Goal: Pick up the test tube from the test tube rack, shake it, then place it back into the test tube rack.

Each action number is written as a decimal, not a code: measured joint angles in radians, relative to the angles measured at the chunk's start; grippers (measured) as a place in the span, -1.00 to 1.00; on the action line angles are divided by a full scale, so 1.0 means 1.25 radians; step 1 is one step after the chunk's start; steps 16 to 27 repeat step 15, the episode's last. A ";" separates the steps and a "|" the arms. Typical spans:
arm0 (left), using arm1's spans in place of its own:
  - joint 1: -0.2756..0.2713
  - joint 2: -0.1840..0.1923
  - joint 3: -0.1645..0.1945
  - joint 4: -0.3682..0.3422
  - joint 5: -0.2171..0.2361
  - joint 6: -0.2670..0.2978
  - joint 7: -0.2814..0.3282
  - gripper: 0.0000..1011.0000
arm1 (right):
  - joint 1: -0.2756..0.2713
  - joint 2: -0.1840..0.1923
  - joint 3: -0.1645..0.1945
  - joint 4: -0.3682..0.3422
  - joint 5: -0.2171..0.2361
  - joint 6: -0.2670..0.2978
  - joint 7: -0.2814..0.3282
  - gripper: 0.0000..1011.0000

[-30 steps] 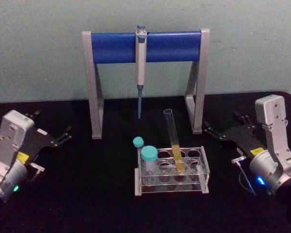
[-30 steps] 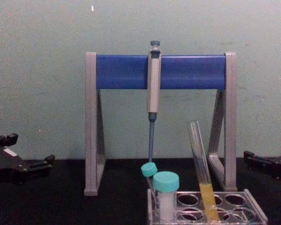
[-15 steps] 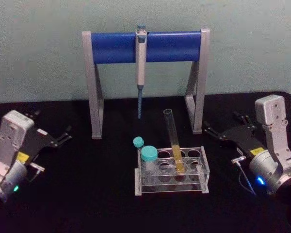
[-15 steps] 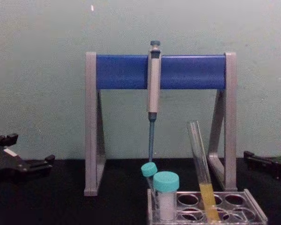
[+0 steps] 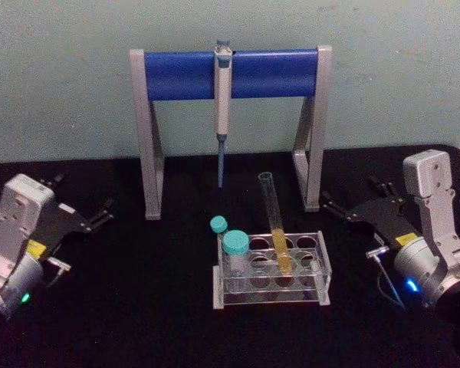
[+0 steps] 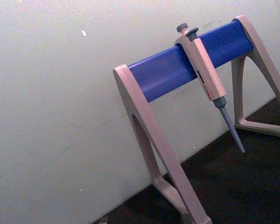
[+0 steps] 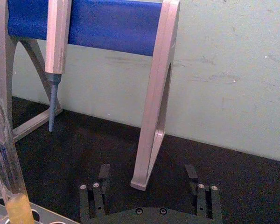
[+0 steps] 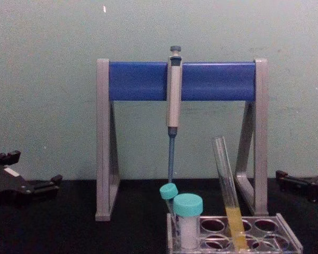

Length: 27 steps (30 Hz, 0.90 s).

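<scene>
Tube (image 5: 274,222) left of right gripper (image 5: 351,205)

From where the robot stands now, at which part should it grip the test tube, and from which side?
Probably grip the test tube on its bare upper glass, above the test tube rack, coming from the right, where the open right gripper waits. The tube leans and stands tall, and the teal-capped vials crowd its left side.
</scene>
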 joint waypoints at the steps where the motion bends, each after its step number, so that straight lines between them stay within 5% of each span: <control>1: 0.000 0.000 0.000 0.000 0.000 0.000 0.000 0.98 | 0.000 0.000 0.000 0.000 0.000 0.000 0.000 0.98; 27: 0.000 0.000 0.000 0.000 0.000 0.000 0.000 0.98 | 0.000 0.000 0.000 0.000 0.000 0.000 0.000 0.98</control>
